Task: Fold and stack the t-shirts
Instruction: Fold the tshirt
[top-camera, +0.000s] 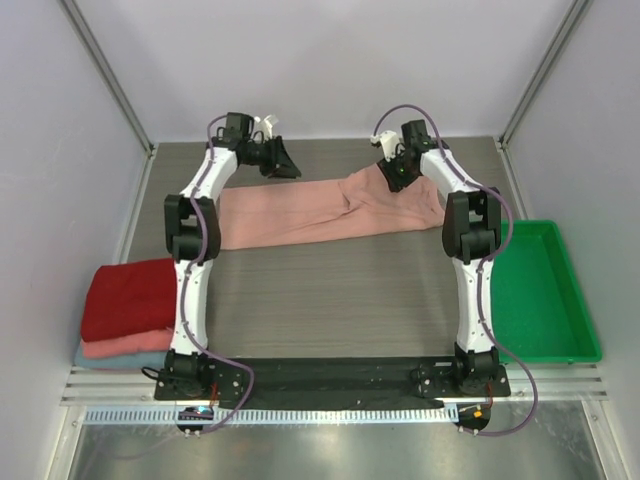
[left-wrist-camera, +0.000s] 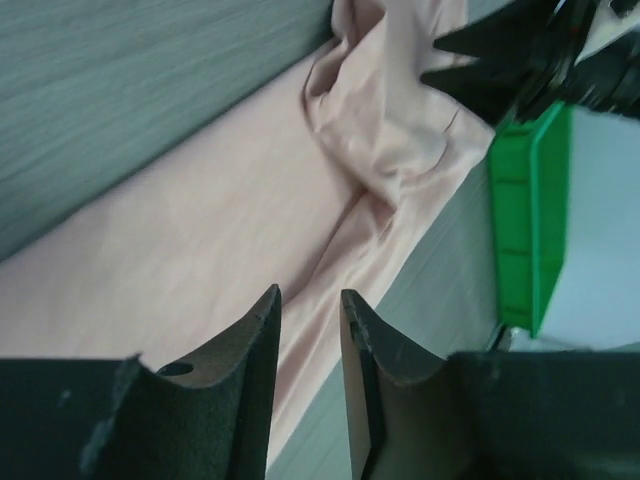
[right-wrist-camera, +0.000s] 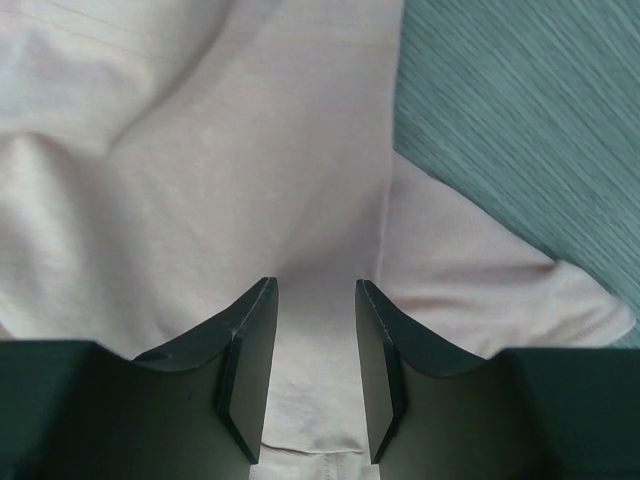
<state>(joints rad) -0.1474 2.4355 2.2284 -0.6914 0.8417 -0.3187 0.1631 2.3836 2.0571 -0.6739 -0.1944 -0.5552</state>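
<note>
I hold the left tool (left-wrist-camera: 310, 300) and right tool (right-wrist-camera: 316, 290) narrowly parted, empty, over the dusty-pink t-shirt (top-camera: 300, 212)

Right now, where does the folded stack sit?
In the top view, the folded stack lies at the near left, just beside the left arm, opposite the green tray.

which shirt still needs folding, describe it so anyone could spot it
Look to the far half of the grey table. The dusty-pink t-shirt lies there in a long rumpled band. Unlike the folded stack at the near left, it is spread out alone.
</note>
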